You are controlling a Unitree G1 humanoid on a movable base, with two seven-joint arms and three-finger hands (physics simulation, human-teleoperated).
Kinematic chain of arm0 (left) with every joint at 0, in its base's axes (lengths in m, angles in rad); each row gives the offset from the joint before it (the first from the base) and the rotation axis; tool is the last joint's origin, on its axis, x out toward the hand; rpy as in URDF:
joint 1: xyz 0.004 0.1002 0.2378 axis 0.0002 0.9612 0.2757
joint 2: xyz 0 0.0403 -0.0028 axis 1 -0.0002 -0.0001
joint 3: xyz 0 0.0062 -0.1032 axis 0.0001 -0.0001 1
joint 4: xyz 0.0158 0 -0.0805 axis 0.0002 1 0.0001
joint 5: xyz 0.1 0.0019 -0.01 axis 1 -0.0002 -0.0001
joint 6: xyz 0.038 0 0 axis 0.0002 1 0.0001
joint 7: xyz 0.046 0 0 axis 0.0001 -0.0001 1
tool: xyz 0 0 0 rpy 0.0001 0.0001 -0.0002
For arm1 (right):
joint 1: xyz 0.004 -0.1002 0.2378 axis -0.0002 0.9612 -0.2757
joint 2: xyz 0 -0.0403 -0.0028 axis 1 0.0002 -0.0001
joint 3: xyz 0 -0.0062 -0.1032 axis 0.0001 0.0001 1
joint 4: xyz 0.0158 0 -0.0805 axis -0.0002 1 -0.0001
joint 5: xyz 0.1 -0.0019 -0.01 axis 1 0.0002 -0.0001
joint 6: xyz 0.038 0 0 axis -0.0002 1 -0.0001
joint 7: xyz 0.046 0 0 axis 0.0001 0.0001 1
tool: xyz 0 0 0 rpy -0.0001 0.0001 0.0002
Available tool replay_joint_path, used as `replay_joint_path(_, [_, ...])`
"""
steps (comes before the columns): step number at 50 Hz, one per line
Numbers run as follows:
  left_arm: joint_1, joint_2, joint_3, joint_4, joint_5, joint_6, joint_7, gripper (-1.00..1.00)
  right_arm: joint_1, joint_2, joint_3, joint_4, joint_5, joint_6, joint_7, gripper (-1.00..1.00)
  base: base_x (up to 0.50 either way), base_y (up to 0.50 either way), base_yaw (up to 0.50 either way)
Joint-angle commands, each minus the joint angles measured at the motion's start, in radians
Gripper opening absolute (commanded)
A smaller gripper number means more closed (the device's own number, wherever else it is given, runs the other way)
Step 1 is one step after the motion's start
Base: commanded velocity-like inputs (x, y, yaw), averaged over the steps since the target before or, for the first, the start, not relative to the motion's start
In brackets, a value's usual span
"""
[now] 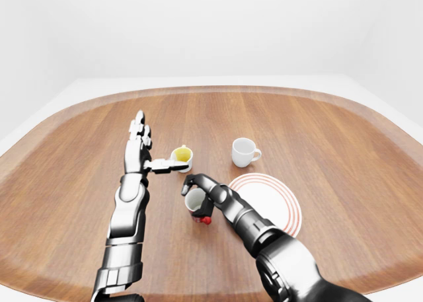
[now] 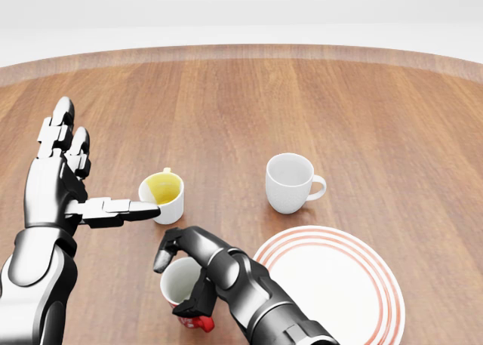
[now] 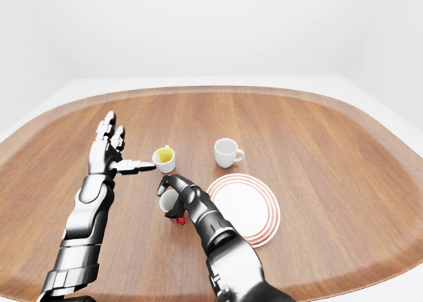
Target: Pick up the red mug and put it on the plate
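Gripping red ceramic mug [image 2: 183, 294] with right hand [image 2: 215, 273] fingers closed; risks slipping before reaching red-ringed white plate [image 2: 332, 288] just right.

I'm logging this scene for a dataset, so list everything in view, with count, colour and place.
red mug: one, red outside, white inside, head view's bottom, left of the plate
plate: one, white with red rings, lower right of the head view
white mug: one, white, above the plate
yellow mug: one, white with yellow inside, left of the white mug
table: one, brown wood, under everything
right hand: one, black, fingers closed round the red mug
left hand: one, silver, open, one finger reaching to the yellow mug
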Motion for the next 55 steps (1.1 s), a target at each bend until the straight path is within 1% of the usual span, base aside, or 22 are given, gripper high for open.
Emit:
replay_joint_path(1, [0.004,0.005,0.005,0.053,0.001,0.0,-0.007,1.0,-0.011,-0.025,-0.006,-0.047,0.042,0.02,0.013,-1.0,0.0,0.0,0.0])
replay_joint_path(5, [0.001,0.008,0.007,0.064,0.0,0.0,-0.007,1.0,-0.009,-0.037,-0.005,-0.073,0.048,0.033,0.025,-1.0,0.0,0.0,0.0])
replay_joint_path(7, [0.003,0.007,0.006,0.043,-0.002,0.0,-0.005,1.0,-0.004,-0.045,-0.005,-0.107,0.05,0.052,0.035,-1.0,0.0,0.0,0.0])
replay_joint_path(10, [-0.009,0.004,0.002,0.061,0.001,0.0,-0.002,1.0,0.002,-0.056,-0.005,-0.138,0.053,0.069,0.048,-1.0,0.0,0.0,0.0])
replay_joint_path(15, [-0.005,0.002,-0.003,0.054,0.004,0.0,-0.002,1.0,0.013,-0.072,-0.009,-0.174,0.066,0.081,0.056,-1.0,0.0,0.0,0.0])
replay_joint_path(19, [-0.004,0.003,-0.001,0.049,0.003,0.0,-0.003,1.0,0.022,-0.078,-0.006,-0.171,0.068,0.075,0.049,-1.0,0.0,0.0,0.0])
replay_joint_path(22, [-0.008,0.002,-0.004,0.057,0.007,0.0,-0.002,1.0,0.02,-0.083,-0.008,-0.179,0.07,0.08,0.053,-1.0,0.0,0.0,0.0])
replay_joint_path(29, [-0.004,0.002,-0.003,0.03,0.008,0.0,-0.002,1.0,0.013,-0.108,-0.016,-0.29,0.087,0.081,0.101,-1.0,0.0,0.0,0.0])
replay_joint_path(33, [-0.002,0.002,-0.001,0.033,0.009,0.0,-0.003,1.0,0.026,-0.118,-0.012,-0.385,0.084,0.081,0.13,-1.0,0.0,0.0,0.0])
replay_joint_path(37, [-0.001,0.003,0.001,0.023,0.006,0.0,-0.002,1.0,0.039,-0.126,-0.011,-0.423,0.081,0.081,0.14,-1.0,0.0,0.0,0.0])
replay_joint_path(55, [0.005,0.005,0.006,0.002,0.005,0.0,0.0,1.0,0.093,-0.17,-0.02,-0.486,0.069,0.081,0.159,-1.0,0.0,0.0,0.0])
